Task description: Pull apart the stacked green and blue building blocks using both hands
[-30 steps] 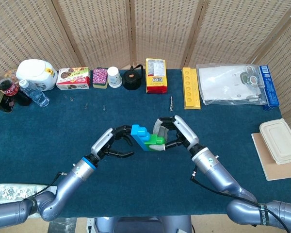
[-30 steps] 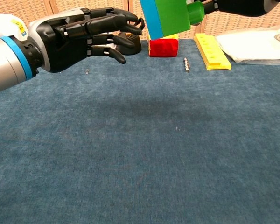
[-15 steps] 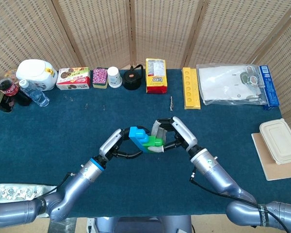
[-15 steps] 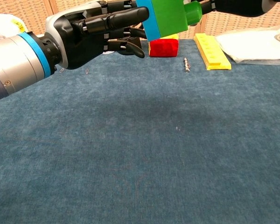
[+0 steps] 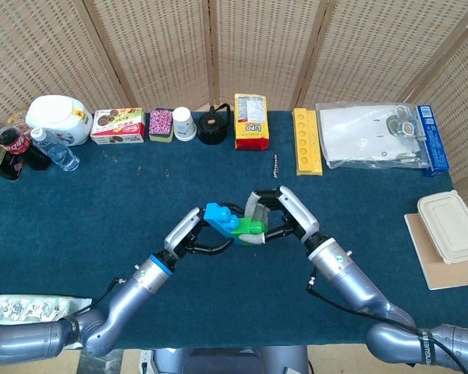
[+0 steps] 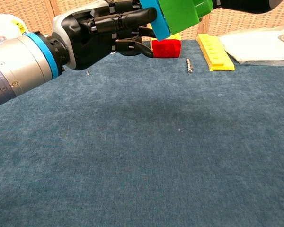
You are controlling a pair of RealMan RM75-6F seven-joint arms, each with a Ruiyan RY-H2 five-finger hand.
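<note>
The blue block [image 5: 217,213] and the green block [image 5: 245,227] are still joined and held above the table's middle. My right hand [image 5: 283,216] grips the green block from the right. From the left, my left hand [image 5: 189,235] has its fingers on the blue block and its thumb at the near side. In the chest view the blue block [image 6: 156,21] and green block [image 6: 181,11] sit at the top edge. There the left hand [image 6: 102,32] lies against the blue side, and only a dark part of the right hand [image 6: 241,4] shows.
Along the table's far edge stand a red and yellow box [image 5: 250,121], a yellow strip [image 5: 306,141], a black pot [image 5: 213,126], a cup [image 5: 184,123] and bottles [image 5: 15,145]. A plastic bag [image 5: 370,134] and a lidded container [image 5: 450,226] lie right. A small screw [image 6: 189,65] lies on the cloth.
My left hand has moved right, from apart from the blocks to closing onto the blue block. The blocks have tilted slightly; the right hand has kept its grip.
</note>
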